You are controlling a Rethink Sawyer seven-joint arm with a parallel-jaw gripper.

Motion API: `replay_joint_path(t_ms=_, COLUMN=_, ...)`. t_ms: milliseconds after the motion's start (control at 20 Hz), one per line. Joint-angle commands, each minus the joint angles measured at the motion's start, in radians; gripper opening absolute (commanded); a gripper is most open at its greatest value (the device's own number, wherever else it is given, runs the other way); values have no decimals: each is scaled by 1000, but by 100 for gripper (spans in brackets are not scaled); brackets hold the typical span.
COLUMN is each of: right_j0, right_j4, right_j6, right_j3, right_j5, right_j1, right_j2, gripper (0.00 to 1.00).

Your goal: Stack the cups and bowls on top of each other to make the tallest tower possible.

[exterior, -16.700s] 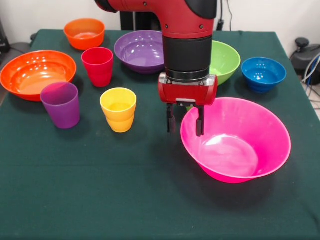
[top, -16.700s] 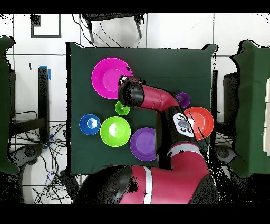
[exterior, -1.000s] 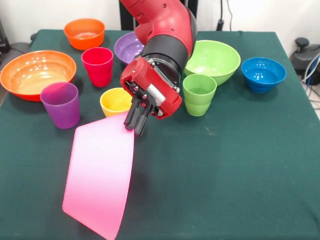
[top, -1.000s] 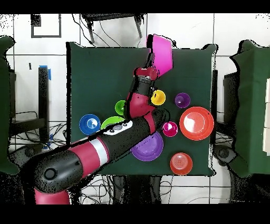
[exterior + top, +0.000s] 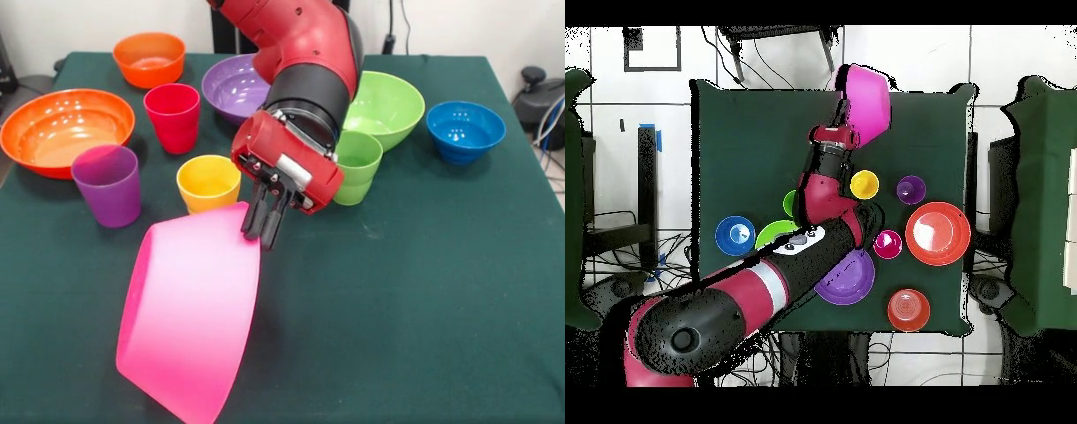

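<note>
My gripper [image 5: 263, 231] is shut on the rim of the large pink bowl [image 5: 190, 314] and holds it tipped on its side above the table's near part; it also shows in the overhead view [image 5: 868, 100]. Behind it stand the yellow cup [image 5: 208, 182], the purple cup [image 5: 108, 184], the red cup [image 5: 172, 117] and the light green cup [image 5: 357, 166], all upright and apart. The large orange bowl [image 5: 64, 131], small orange bowl [image 5: 148, 58], purple bowl [image 5: 234, 87], light green bowl [image 5: 384, 108] and blue bowl [image 5: 465, 131] sit open side up. Nothing is stacked.
The dark green table [image 5: 424, 309] has bare cloth on the right and near the front edge. My arm [image 5: 815, 215] reaches over the purple bowl and the light green bowl. Cables and other tables surround the table in the overhead view.
</note>
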Motion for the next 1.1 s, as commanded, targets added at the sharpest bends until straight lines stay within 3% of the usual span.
replay_joint_path(t_ms=50, right_j0=-53, right_j4=-147, right_j6=241, right_j3=-22, right_j5=279, right_j1=52, right_j2=283, gripper=0)
replay_joint_path(t_ms=650, right_j0=-126, right_j4=-314, right_j6=322, right_j3=-31, right_j5=364, right_j1=-9, right_j2=412, gripper=0)
replay_joint_path(t_ms=1100, right_j0=-224, right_j4=-527, right_j6=399, right_j3=-28, right_j5=473, right_j1=-82, right_j2=560, gripper=0)
